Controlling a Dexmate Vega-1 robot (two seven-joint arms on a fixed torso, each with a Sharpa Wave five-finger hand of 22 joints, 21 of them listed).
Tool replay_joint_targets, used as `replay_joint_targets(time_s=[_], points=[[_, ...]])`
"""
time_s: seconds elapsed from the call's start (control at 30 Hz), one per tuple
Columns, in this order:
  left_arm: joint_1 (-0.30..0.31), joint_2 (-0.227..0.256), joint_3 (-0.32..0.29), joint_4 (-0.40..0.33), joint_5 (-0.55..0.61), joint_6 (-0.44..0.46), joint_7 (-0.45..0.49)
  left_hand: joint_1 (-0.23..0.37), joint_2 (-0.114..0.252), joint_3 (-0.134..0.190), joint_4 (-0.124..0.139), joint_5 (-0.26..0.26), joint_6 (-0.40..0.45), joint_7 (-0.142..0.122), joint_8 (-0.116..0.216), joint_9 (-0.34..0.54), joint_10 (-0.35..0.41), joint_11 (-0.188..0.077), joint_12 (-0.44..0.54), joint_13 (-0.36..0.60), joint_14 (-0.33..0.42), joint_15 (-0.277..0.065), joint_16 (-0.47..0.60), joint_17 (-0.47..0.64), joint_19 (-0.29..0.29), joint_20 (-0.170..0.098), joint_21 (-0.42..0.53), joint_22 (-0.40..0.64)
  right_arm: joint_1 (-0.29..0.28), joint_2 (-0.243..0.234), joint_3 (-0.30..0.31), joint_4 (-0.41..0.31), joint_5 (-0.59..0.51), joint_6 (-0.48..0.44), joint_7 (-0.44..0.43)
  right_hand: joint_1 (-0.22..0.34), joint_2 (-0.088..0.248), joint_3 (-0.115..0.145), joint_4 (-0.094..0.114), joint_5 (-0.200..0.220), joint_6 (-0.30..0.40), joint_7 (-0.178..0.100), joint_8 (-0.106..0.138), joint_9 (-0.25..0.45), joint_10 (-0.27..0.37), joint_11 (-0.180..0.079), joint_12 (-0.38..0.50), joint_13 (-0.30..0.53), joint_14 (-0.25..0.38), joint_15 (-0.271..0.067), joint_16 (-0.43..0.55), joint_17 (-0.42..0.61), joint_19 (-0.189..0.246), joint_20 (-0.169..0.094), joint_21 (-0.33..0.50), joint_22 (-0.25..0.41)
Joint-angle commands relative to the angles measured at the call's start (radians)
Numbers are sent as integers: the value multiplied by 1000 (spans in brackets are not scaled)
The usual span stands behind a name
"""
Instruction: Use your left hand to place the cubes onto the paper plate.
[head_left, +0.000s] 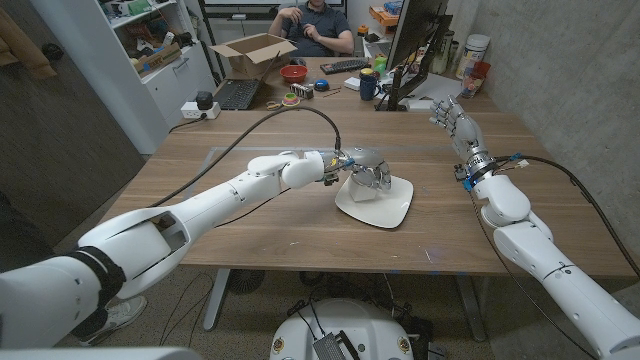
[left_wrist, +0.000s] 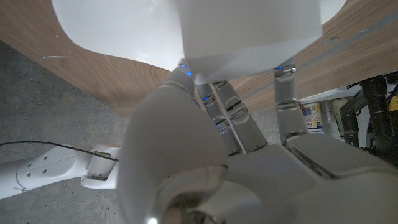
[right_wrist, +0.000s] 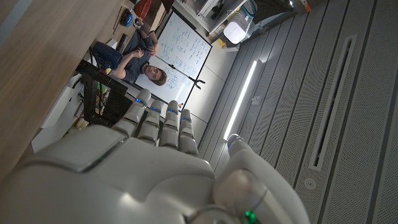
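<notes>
Both robot arms are glossy white, built of rounded shell segments with black bands at the joints. A black cable runs along each forearm. The left hand (head_left: 365, 172) and right hand (head_left: 456, 124) are silver-grey with segmented metallic fingers (left_wrist: 231, 118); small blue lights glow at the knuckles, and a green light near the right thumb.

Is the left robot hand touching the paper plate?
Cannot tell. In the head view the left robot hand overlaps the paper plate; no view shows contact or a gap plainly.
</notes>
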Motion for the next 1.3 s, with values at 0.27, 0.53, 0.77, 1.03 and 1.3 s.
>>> replay_joint_targets(time_s=[0.27,0.53,0.77,1.03,1.3], points=[[20,20,0,-65,35,19,4,44,62,60,-41,-1,-2,-11,-15,2,-22,-4,-10,-6,7,-84,-30,-11,82,-335,-14,-2,-9,-4,4,-8,6,9,1,-9,5,-3,-1,7,7,-2,8,2,4,-2,4,3,11,1,0,1,5,4,-3,6],[24,28,3,-98,63,50,-18,-9,34,48,-26,-4,-38,-23,-25,15,-53,-10,-32,-23,-26,-78,-52,-39,59,-328,-31,-2,-12,-3,8,-9,12,11,4,-9,6,-3,-1,7,7,-1,8,2,5,-3,4,3,12,0,0,1,5,4,-5,6],[28,30,8,-104,80,58,-15,5,41,62,-38,-2,-37,-13,-22,21,-46,-12,-35,-34,-18,-84,-44,-48,66,-339,-35,0,-15,-3,10,-9,11,19,3,-10,7,-3,0,8,7,0,8,2,5,-3,4,3,13,1,0,1,7,4,-5,6],[31,29,10,-96,82,61,-11,11,41,63,-44,-2,-26,-12,-18,22,-34,-15,-33,-38,-9,-85,-38,-50,71,-337,-31,2,-19,-5,12,-12,15,18,6,-10,6,-3,0,8,6,0,7,2,5,-5,4,3,15,2,1,1,8,6,-7,6],[32,30,19,-100,112,77,2,10,41,64,-45,-2,-21,-13,-17,21,-33,-15,-34,-41,-7,-84,-37,-52,72,-335,-30,2,-14,-5,12,-6,15,16,8,-11,6,-4,0,8,7,1,8,2,6,-2,4,3,16,2,1,1,10,6,-8,6]])
